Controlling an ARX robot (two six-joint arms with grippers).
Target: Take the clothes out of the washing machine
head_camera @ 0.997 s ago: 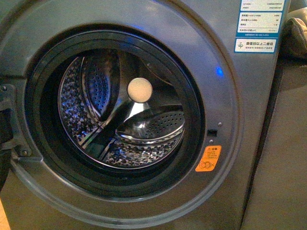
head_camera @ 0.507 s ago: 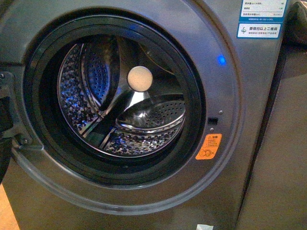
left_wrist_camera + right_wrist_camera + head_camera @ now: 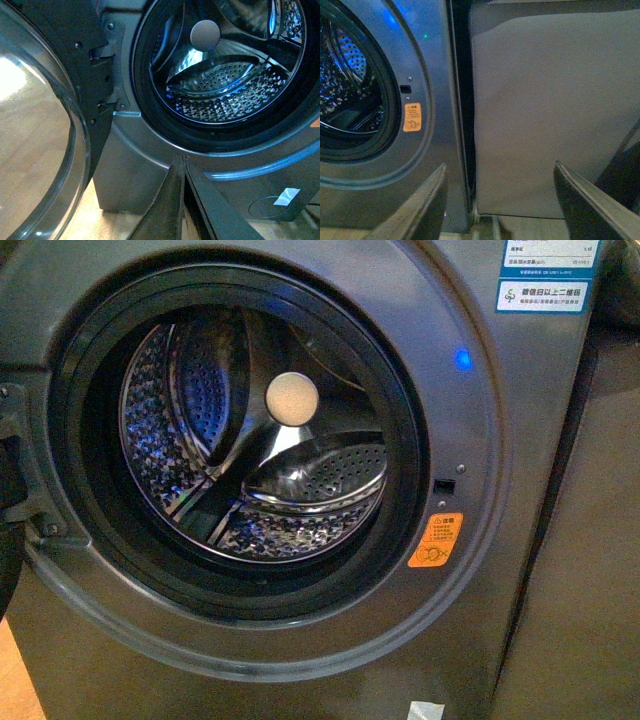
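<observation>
The grey washing machine [image 3: 470,440] fills the front view, its round mouth open on the perforated steel drum [image 3: 250,430]. I see no dark garment in the drum in any view. The drum also shows in the left wrist view [image 3: 225,80], with the glass porthole door [image 3: 40,150] swung open beside it. My left gripper [image 3: 180,161] is shut and empty, in front of the machine below the mouth's rim. My right gripper [image 3: 499,171] is open and empty, facing the machine's right edge [image 3: 432,100]. Neither gripper shows in the front view.
An orange warning sticker [image 3: 436,542] and a blue light [image 3: 461,359] sit right of the mouth, a blue-white label [image 3: 543,275] above. A plain grey panel [image 3: 550,110] stands right of the machine. Wooden floor [image 3: 30,125] shows through the door. A white tag [image 3: 425,710] lies low.
The front view has shifted slightly: the machine's label and sticker have moved up in the picture and a white tag has come into view at the bottom.
</observation>
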